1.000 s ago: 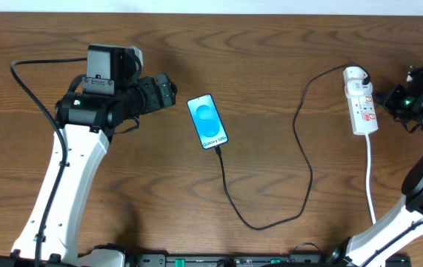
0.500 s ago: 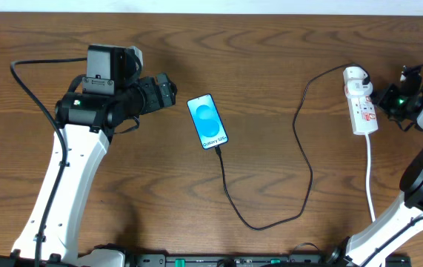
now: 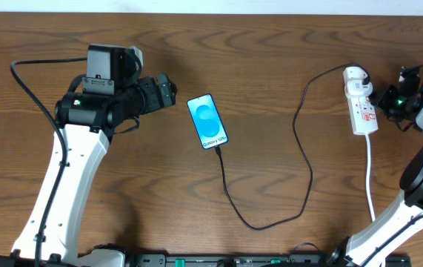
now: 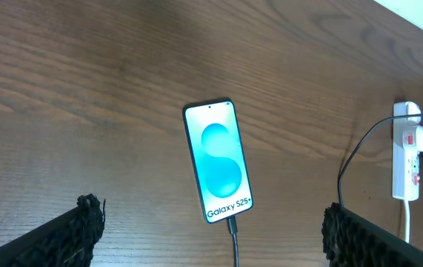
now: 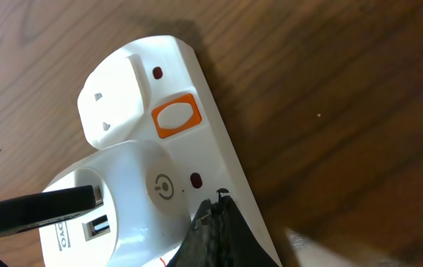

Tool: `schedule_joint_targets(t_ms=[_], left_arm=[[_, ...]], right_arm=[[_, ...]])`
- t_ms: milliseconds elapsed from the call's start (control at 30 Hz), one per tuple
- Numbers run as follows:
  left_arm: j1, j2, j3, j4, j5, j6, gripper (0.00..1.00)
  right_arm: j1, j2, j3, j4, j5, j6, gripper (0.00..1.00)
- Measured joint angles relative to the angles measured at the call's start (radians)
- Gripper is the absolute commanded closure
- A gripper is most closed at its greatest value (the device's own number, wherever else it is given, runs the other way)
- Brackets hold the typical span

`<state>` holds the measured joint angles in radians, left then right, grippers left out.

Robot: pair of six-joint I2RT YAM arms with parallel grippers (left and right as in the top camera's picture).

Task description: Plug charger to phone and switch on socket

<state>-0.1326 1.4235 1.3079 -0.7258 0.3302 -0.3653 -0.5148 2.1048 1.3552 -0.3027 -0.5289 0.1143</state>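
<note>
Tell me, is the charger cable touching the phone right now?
Touching. The left wrist view shows the charger tip seated in the bottom edge of the phone with no gap.

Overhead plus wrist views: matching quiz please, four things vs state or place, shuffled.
Things:
1 phone
2 socket
3 left fingers
4 right fingers

States:
A shut, over the socket
B lit blue, mid-table
C spread wide, empty
D white, far right

Pairs: 1-B, 2-D, 3-C, 4-A
</note>
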Motion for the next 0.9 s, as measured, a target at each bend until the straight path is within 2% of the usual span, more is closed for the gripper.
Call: schedule_joint_targets(t_ms=[900], left_arm=[[0.000, 0.000, 0.000, 0.000, 0.000, 0.000, 0.05]], right_arm=[[0.031, 0.000, 0.025, -0.042, 0.062, -0.001, 0.99]])
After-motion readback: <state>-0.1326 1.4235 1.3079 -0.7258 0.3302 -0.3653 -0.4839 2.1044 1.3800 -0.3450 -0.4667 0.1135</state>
